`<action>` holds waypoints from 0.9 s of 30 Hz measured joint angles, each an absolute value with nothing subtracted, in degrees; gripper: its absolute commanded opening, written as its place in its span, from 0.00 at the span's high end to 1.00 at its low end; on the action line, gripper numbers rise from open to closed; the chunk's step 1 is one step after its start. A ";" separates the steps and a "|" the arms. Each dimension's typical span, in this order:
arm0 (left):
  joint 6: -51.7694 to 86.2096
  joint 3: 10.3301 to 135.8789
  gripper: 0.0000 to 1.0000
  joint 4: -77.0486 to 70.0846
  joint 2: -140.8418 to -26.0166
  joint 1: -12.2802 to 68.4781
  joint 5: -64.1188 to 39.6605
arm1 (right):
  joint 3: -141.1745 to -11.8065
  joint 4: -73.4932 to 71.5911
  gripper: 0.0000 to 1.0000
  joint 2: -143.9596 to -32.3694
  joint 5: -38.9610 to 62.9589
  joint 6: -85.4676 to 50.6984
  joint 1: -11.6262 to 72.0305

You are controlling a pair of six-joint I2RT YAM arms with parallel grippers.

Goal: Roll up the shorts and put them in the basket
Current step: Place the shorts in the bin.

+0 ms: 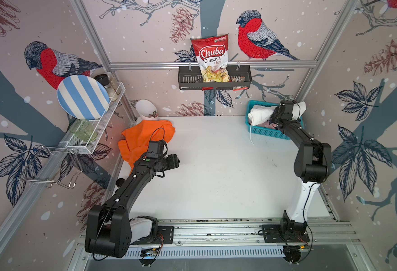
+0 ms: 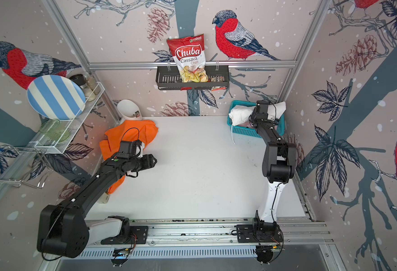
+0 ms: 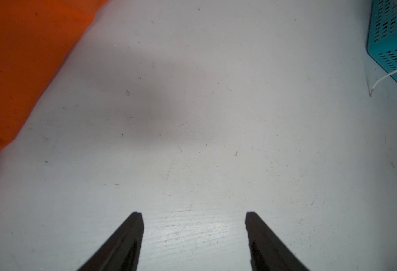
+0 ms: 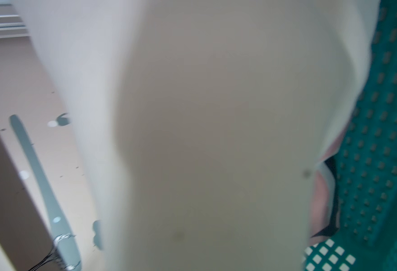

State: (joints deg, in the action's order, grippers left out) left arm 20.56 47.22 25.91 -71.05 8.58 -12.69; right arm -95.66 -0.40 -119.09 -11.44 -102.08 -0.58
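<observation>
Starting at my left, the orange shorts [image 1: 143, 136] lie crumpled in the far left corner of the tabletop [image 1: 216, 169], partly under the left arm's wrist and just beside the left tool [image 3: 194, 215]. A tilted white cup [image 1: 145, 110] sits just beyond them against the back wall. The left tool is spread wide. Its two dark fingers [image 3: 127, 241] stand well apart with only bare, scuffed tabletop between them, pinching nothing, and the tips are clear of the surface. It points across the tabletop, and well ahead of it stands the teal basket [image 3: 392, 47], with a white drawstring [image 3: 389, 75] trailing down its wall onto the tabletop. High on the back wall, between my two arms, a red chips bag [image 1: 210, 58] stands in a black shelf [image 1: 188, 79]. On my right, the right tool [image 1: 274, 120] is above the basket at the far right corner. The white shorts [image 1: 260, 115] are bunched around it and rise above the rim on both sides of the wrist. In the right wrist view the white cloth lies so close to the lens that it fills nearly the whole frame and hides the fingers. I therefore cannot tell whether this tool is spread, pressed together, or pinching the cloth. Beside the white cloth, lower in the basket, a fold of the pink shorts [image 4: 321, 199] with a dark print shows against the teal wall.
</observation>
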 measured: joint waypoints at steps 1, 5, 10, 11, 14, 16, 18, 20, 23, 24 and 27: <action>20.56 47.22 0.29 25.91 -71.07 8.58 -12.84 | -95.68 0.60 0.77 -119.74 -12.34 -102.37 -0.36; 20.56 47.22 0.29 25.91 -71.59 8.58 -13.39 | -96.05 3.46 0.76 -122.50 -14.59 -105.19 -0.75; 20.53 47.22 0.29 25.91 -72.25 8.58 -13.56 | -99.90 6.24 0.66 -127.52 -14.44 -107.00 -2.52; 20.53 47.22 0.29 25.91 -72.36 8.58 -13.58 | -101.14 6.81 0.62 -128.20 -14.68 -106.94 -2.63; 20.53 47.22 0.29 25.93 -72.47 8.58 -13.61 | -106.69 9.21 0.42 -131.22 -14.96 -106.48 -2.92; 20.53 47.20 0.29 25.91 -72.44 8.58 -13.56 | -110.17 11.38 0.28 -133.34 -14.94 -104.95 -3.16; 20.53 47.20 0.29 25.91 -72.42 8.58 -13.50 | -111.48 12.47 0.05 -133.88 -13.89 -103.68 -3.53; 20.53 47.20 0.29 25.91 -72.42 8.58 -13.45 | -111.63 12.62 0.00 -133.80 -12.45 -102.72 -4.10; 20.53 47.20 0.29 25.93 -72.44 8.58 -13.43 | -111.55 15.07 0.00 -132.03 -9.85 -101.54 -4.67; 20.53 47.20 0.29 25.93 -72.44 8.58 -13.43 | -111.57 15.66 0.00 -131.31 -9.10 -101.43 -4.80; 20.53 47.20 0.29 25.93 -72.44 8.58 -13.43 | -113.67 19.66 0.00 -128.62 -6.15 -100.64 -5.34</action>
State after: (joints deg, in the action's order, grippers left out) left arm 20.53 47.20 25.93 -72.44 8.58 -13.43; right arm -113.67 19.66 -128.62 -6.15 -100.64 -5.34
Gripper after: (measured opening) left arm 0.714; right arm 0.999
